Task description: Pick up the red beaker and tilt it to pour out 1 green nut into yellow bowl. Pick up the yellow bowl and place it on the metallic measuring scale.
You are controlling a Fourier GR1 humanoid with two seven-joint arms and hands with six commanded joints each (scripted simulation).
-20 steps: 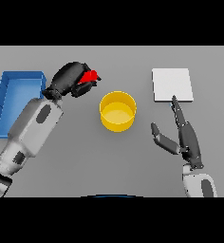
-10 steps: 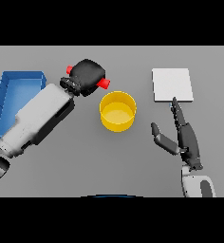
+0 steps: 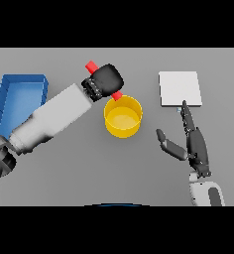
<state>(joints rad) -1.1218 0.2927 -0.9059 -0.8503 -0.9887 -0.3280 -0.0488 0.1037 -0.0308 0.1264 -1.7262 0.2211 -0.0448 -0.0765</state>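
Toward the back of the grey table (image 3: 79, 163), left of its middle, our left hand (image 3: 106, 81) has its fingers curled round the red beaker (image 3: 91, 66), which shows only as a red end poking out behind the hand and a red tip at the rim of the yellow bowl (image 3: 122, 117). We hold the beaker tilted, its lower end touching or just above the bowl's back-left rim; which of the two we cannot tell. The bowl stands near the table's middle, and we see no green nut in it, nor any falling, so we judge the pour to be under way but not yet done. Our right hand (image 3: 194, 144) waits near the front right of the table, fingers straight and thumb spread, holding nothing. The flat pale square toward the back right we take for the measuring scale (image 3: 180, 88); it is well apart from the bowl, just beyond our right fingertips. So what is left, as we judge it, is to get one nut out, then lift the bowl and set it on the scale. A blue tray (image 3: 21, 83) lies along the table's left edge. The surface is plain matte grey, and nothing of the room beyond it shows in this single head view.
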